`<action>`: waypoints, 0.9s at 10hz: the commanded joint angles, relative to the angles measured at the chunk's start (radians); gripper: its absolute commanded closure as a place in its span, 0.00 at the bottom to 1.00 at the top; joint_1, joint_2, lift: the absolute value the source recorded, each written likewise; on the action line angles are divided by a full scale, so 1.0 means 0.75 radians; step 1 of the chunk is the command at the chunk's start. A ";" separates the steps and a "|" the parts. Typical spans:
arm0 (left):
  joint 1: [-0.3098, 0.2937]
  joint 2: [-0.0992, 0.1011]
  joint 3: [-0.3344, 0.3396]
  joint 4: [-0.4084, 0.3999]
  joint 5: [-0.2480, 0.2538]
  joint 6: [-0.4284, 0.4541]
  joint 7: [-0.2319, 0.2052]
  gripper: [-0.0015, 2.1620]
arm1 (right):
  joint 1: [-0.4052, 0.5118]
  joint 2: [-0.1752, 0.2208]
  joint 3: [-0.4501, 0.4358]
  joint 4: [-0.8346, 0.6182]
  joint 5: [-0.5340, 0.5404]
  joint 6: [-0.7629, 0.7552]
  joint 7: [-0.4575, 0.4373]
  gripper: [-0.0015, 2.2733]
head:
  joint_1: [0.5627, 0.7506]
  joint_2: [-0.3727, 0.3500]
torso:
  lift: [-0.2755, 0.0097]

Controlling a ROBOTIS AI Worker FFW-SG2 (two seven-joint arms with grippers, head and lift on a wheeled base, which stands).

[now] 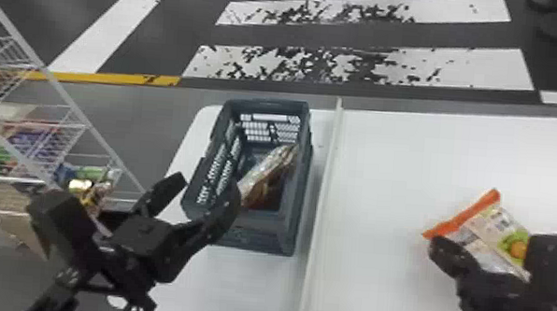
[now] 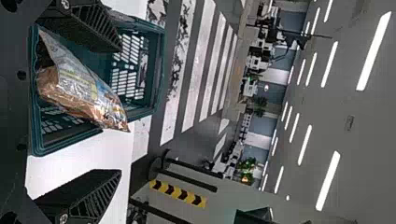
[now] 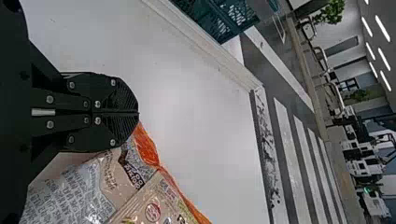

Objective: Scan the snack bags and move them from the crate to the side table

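In the head view, a brown snack bag (image 1: 267, 177) lies inside the crate (image 1: 291, 235), just ahead of the spread left hand (image 1: 210, 185), and an orange-edged bag (image 1: 497, 224) lies on the bench (image 1: 384, 174), partly hidden by the right hand (image 1: 439, 248). The left wrist view has the brown snack bag beyond the left hand's parted fingers. In the right wrist view the right hand is clenched on the edge of the orange-edged bag.

A dark crate (image 1: 262, 236) is being held upright by a white table (image 1: 231, 285), near a pale strip (image 1: 325, 193). Across the strip, an orange-edged snack bag (image 1: 492, 228) is being supported by another white tabletop (image 1: 393, 175).
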 commanded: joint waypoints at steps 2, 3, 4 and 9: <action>0.005 -0.007 0.000 -0.002 0.002 -0.004 -0.010 0.03 | -0.057 0.008 -0.042 0.044 -0.018 0.016 -0.037 0.92 | 0.70 0.79 | 0.66; 0.005 -0.009 0.000 0.002 0.004 -0.004 -0.015 0.03 | -0.057 0.010 -0.072 0.046 -0.029 0.016 -0.041 0.92 | 0.70 0.78 | 0.66; 0.005 -0.009 -0.008 0.006 0.004 -0.004 -0.023 0.03 | -0.053 0.012 -0.105 0.052 -0.053 0.012 -0.055 0.92 | 0.70 0.75 | 0.66; -0.007 -0.011 -0.023 0.008 0.004 -0.004 -0.035 0.03 | 0.006 0.010 -0.254 0.048 -0.151 -0.017 -0.035 0.92 | 0.70 0.60 | 0.66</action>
